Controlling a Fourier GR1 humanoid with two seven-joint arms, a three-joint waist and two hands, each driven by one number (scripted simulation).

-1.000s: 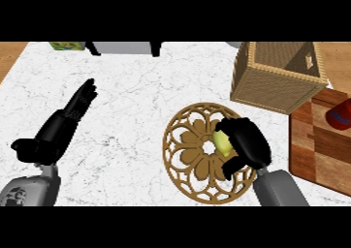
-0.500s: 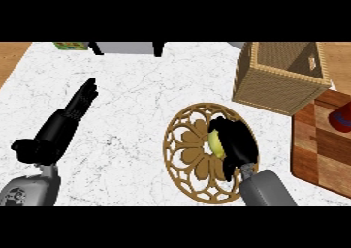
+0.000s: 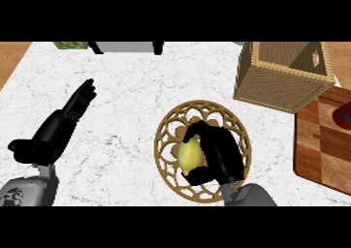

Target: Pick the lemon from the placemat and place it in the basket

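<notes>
Lemon (image 3: pixel 189 154) lying on round openwork placemat (image 3: pixel 172 127), near its middle, on white marble counter (image 3: pixel 142 77). Right hand (image 3: pixel 221 152) lying over placemat, palm beside lemon's right flank, fingers curling over lemon's top end and thumb hooking under its lower end, closing round it. Right forearm entering from lower edge, pointing up-view. Wicker basket (image 3: pixel 279 85) sitting well apart, up and right of placemat. Left hand (image 3: pixel 64 121) resting at left, fingers straight together, pointing up-right, holding nothing. Wooden board (image 3: pixel 325 150) lying at right edge.
</notes>
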